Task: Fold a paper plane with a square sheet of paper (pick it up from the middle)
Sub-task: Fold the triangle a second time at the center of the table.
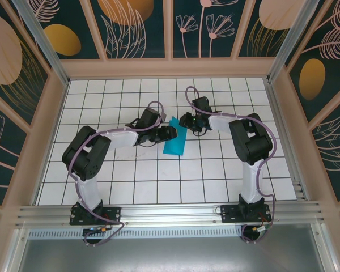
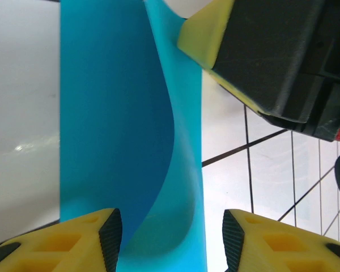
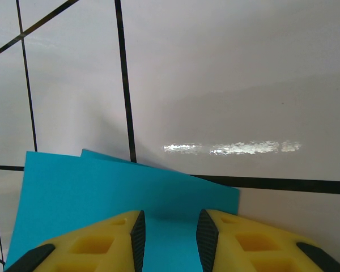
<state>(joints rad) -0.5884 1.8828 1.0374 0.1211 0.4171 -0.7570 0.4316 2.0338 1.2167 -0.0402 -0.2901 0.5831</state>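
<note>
The left gripper [image 2: 171, 241] has its jaws spread. 1 finger is over the square sheet of paper [image 2: 113, 113] and the other is past the sheet's edge, over the bare tiled table [image 2: 272, 170]. The loose flap curling up along the sheet's long side therefore sits in the gap. That placing looks meant for catching or flattening the flap rather than for lifting (nothing is clamped).

The right gripper [image 3: 170, 235] is at the sheet's opposite end, jaws narrowly apart, with teal showing between the tips. I judge it is pinning that end so the sheet cannot slide while the other arm works the fold. Seen from the left wrist, its yellow pad lies against or just beside the flap's upper end.

The sheet is already doubled into a narrow strip, 2 layers showing slightly askew at 1 corner. It lies on the table between the 2 grippers, which meet it from either side. As a plane it is far from done: no pointed nose, no wings. The curled flap probably needs pressing into a crease next.
</note>
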